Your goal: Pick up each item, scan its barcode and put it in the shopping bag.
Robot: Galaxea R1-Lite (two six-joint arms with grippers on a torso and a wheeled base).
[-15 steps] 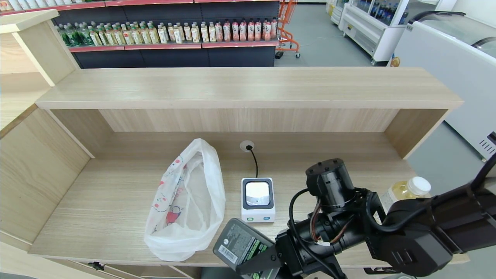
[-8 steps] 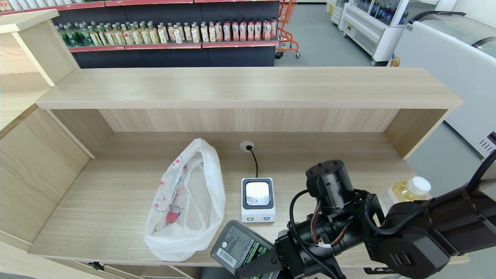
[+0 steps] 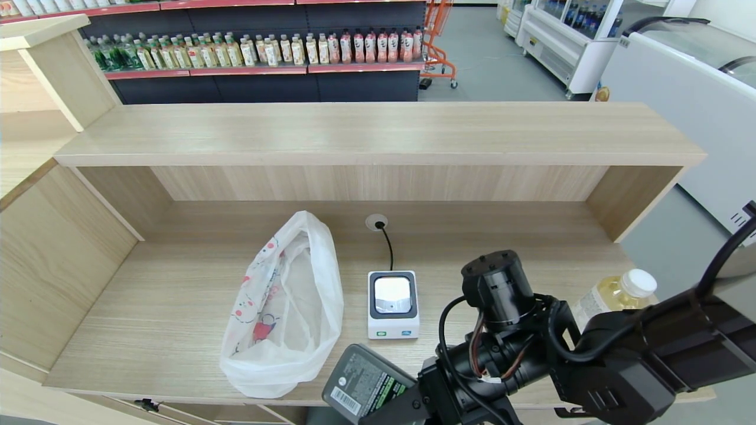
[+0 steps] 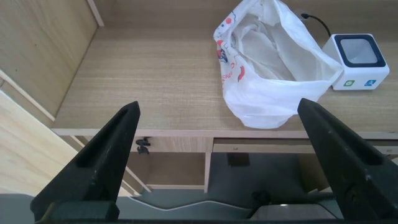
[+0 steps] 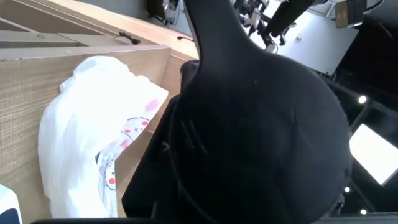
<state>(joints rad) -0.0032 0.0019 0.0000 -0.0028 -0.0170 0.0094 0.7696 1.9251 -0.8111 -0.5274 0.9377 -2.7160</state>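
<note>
**Inspector:** Head view, status?
**Assessor:** Right gripper (image 3: 397, 406) pinches a dark pouch (image 3: 361, 381) off the counter's (image 3: 147, 307) near edge. Scanner (image 3: 393, 302) just ahead of it, bag (image 3: 283, 307) ahead-left, bottle (image 3: 620, 290) behind that arm. Barcode faces up; print unreadable.
**Inspector:** Left wrist?
**Assessor:** Left gripper (image 4: 217, 111) spread, empty. The bag ahead looks empty.
**Inspector:** Right wrist?
**Assessor:** Pouch close against it, bag beyond. Bagging judged outstanding.
</note>
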